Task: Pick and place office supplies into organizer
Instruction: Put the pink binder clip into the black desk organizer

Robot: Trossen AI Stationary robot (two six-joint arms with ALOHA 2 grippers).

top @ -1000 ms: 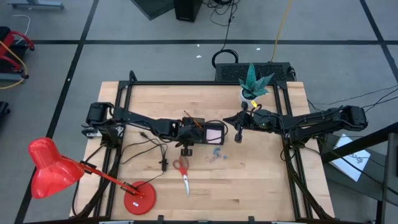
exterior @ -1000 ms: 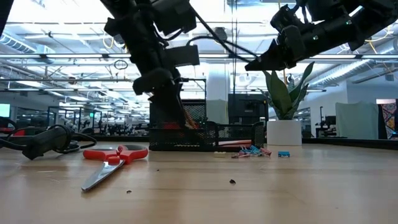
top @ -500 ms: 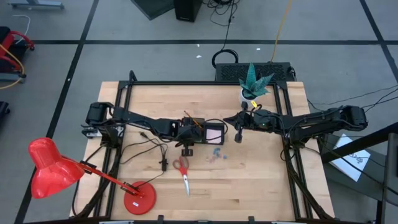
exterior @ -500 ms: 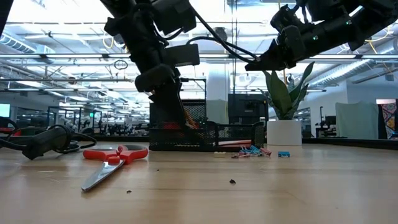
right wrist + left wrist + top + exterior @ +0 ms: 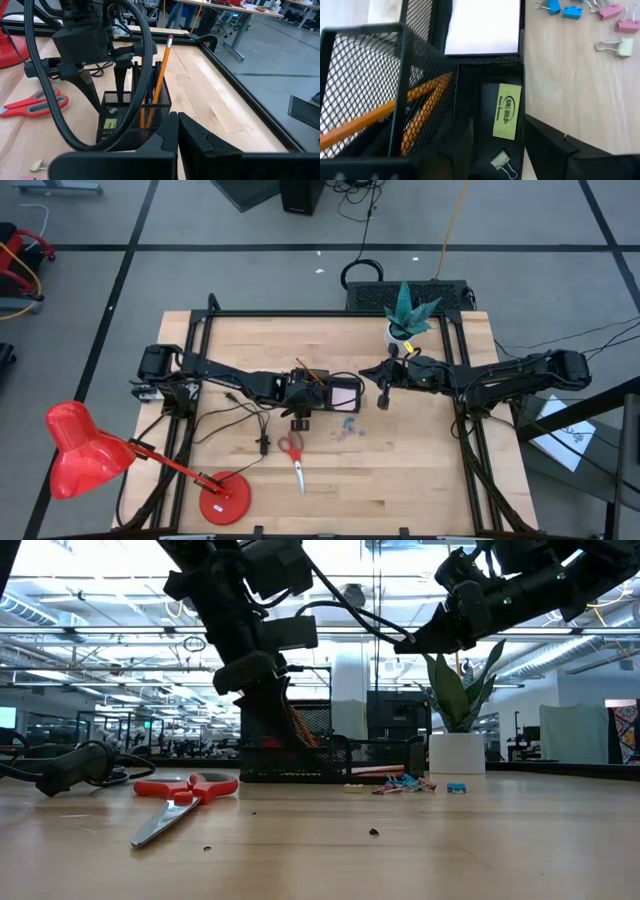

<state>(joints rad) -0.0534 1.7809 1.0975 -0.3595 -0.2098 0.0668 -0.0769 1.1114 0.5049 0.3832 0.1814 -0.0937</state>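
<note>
Left gripper (image 5: pixel 495 145) above organizer (image 5: pixel 325 392), jaws parted, gripping nothing; a clip (image 5: pixel 501 162) lies below. Right gripper (image 5: pixel 176 131) alongside, jaws closed, empty. Scissors (image 5: pixel 293 455) on desk (image 5: pixel 420 470).

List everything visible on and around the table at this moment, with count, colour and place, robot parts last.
organizer: one, black mesh, table centre
pencils: at least two, orange, standing in the organizer's tall compartment
small clip: one, pale, in a low compartment beside a yellow-green label
scissors: one pair, red handles, flat on the table, nearer the front edge than the organizer
binder clips: several, blue, pink and pale, loose on the table beside the organizer
plant pot: one, white, back of the table
desk lamp: one, red, front left corner
left gripper: open, over the organizer
right gripper: shut, raised beside the organizer, empty
</note>
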